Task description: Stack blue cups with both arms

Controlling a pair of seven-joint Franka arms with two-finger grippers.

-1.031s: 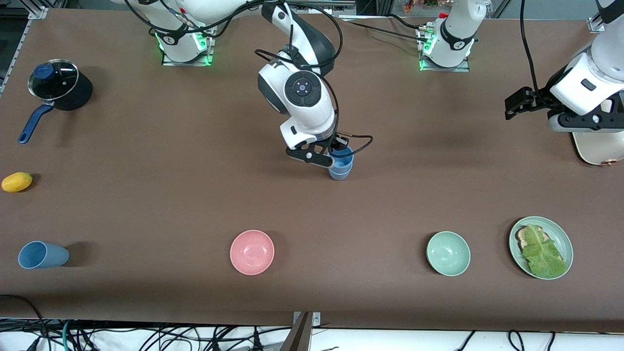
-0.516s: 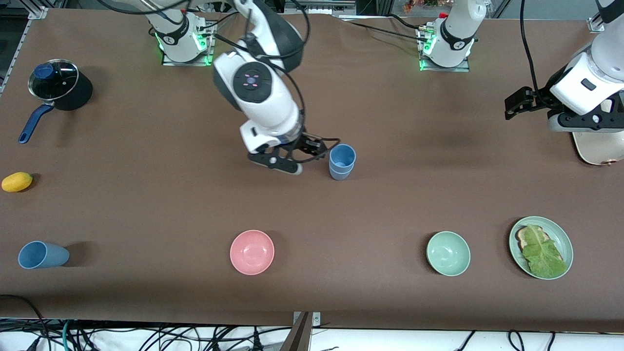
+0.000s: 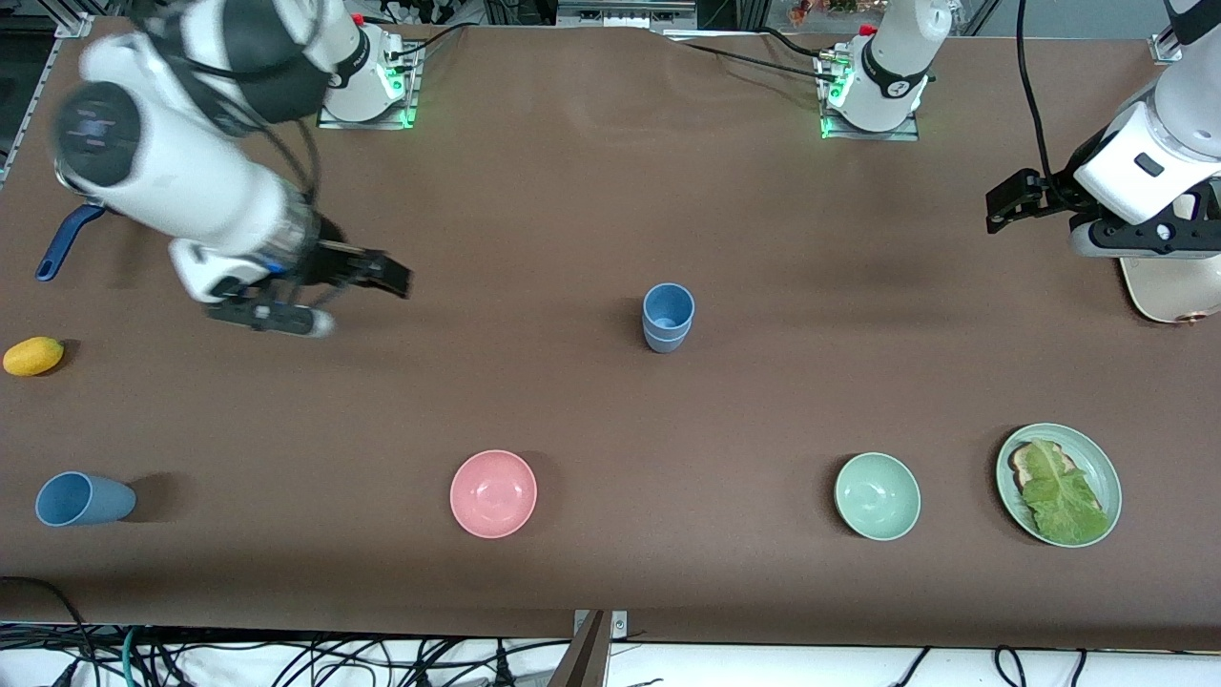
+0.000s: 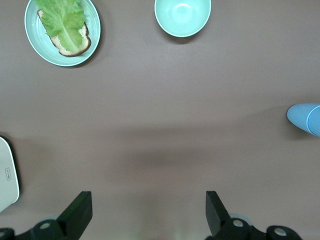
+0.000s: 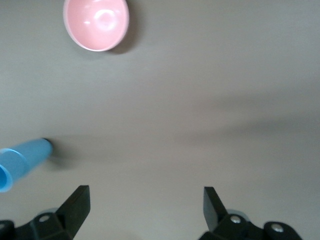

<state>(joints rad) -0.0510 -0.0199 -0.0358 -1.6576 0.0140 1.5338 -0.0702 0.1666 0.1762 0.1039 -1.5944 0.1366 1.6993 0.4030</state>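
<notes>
Two blue cups (image 3: 668, 317) nested, table centre. Third cup (image 3: 83, 499) on its side at 8 o'clock: yours to stack. Right tool (image 3: 320, 294) wide open, empty, over bare table; left tool (image 3: 1035, 202) open, empty, waiting.

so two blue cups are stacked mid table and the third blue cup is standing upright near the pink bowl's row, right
Not quite. The two stacked blue cups do stand in the middle of the table, but the third blue cup is lying on its side, not upright. It lies in the pink bowl's row at the right arm's end of the table. The front view shows it.
</notes>
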